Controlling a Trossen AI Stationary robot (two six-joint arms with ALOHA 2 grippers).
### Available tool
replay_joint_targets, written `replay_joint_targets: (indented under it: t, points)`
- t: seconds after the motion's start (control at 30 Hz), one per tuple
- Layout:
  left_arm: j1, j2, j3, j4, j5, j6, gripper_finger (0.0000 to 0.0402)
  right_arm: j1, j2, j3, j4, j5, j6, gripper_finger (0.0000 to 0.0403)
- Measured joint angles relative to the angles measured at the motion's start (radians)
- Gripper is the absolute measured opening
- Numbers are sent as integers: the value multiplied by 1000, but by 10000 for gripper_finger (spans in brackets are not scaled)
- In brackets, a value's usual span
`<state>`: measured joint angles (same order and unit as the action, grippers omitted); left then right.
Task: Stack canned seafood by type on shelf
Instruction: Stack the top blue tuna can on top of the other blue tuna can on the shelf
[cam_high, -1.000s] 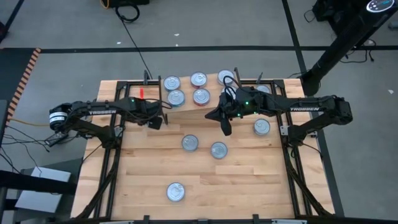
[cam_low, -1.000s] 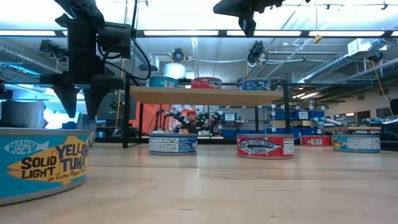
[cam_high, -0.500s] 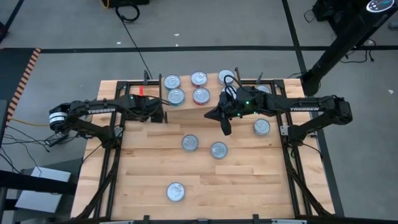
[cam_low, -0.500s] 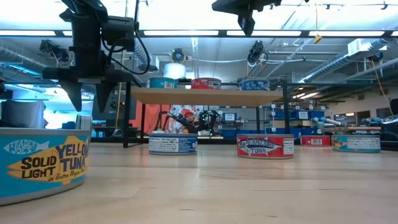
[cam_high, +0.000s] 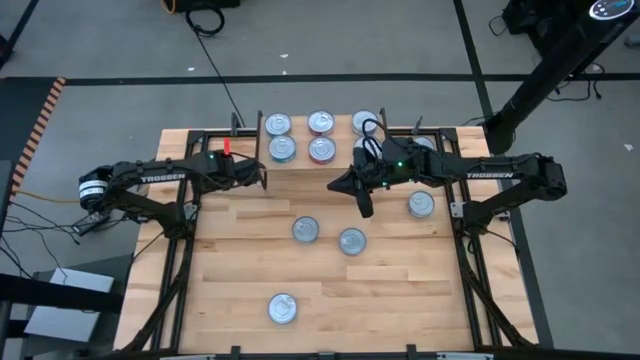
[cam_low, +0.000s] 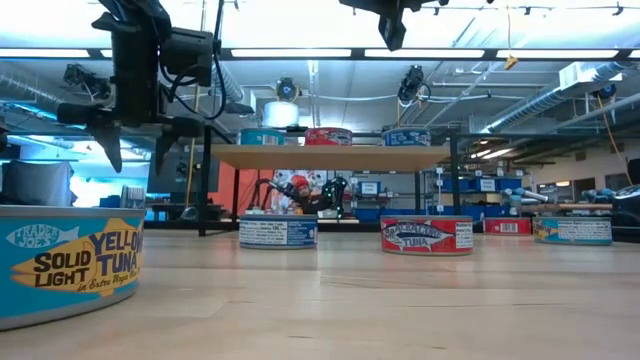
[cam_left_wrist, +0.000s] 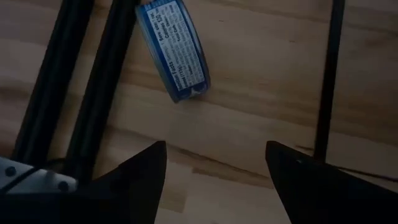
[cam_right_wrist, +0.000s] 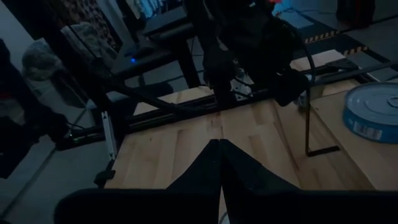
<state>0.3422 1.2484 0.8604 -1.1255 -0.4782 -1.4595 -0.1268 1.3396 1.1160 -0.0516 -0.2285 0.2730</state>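
Note:
The shelf (cam_high: 301, 136) stands at the far middle of the table, its thin black legs on the tabletop. Several silver-topped tins (cam_high: 320, 122) sit on its plank (cam_low: 330, 155). More tins rest on the table: two in the middle (cam_high: 305, 230) (cam_high: 351, 241), one at the right (cam_high: 421, 204), one near the front (cam_high: 283, 308). My left gripper (cam_high: 260, 182) (cam_low: 135, 150) is open, hanging by the shelf's left near corner. My right gripper (cam_high: 363, 207) (cam_low: 390, 35) is shut, high in front of the shelf's right part, holding nothing. My left gripper stands open right beside the shelf's left near leg (cam_high: 264, 172), fingers slanting down. Whether a finger touches the leg I cannot tell.
A blue-labelled tin (cam_left_wrist: 174, 50) shows on the table beyond my left fingers. Black frame rails (cam_high: 183, 260) (cam_high: 482, 290) run along both table sides. Bare wood (cam_high: 400, 300) lies in the near right of the table.
My left gripper has rolled about its own axis and stayed open. The shelf's left end, with the tins on it, has shifted a little toward the table's far edge, while its right end has kept its place.

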Motion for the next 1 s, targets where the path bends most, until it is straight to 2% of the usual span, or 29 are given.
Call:
replay_joint_targets:
  t: [0.27, 0.5, 0.63, 1.0]
  points:
    - [-59, -8, 41, 9, 11, -38, 278, 0, 0, 0, 3, -25, 16, 17]
    - [-94, -8, 131, -121, -52, -93, 278, -7, 0, 0, 2, -29, 15, 19]
    - [-81, -8, 139, -201, -79, -147, 278, -16, 0, 0, 2, -41, 14, 19]
    - [-66, -7, 84, -99, -22, -207, 278, -54, 0, 0, 2, -120, -6, 20]
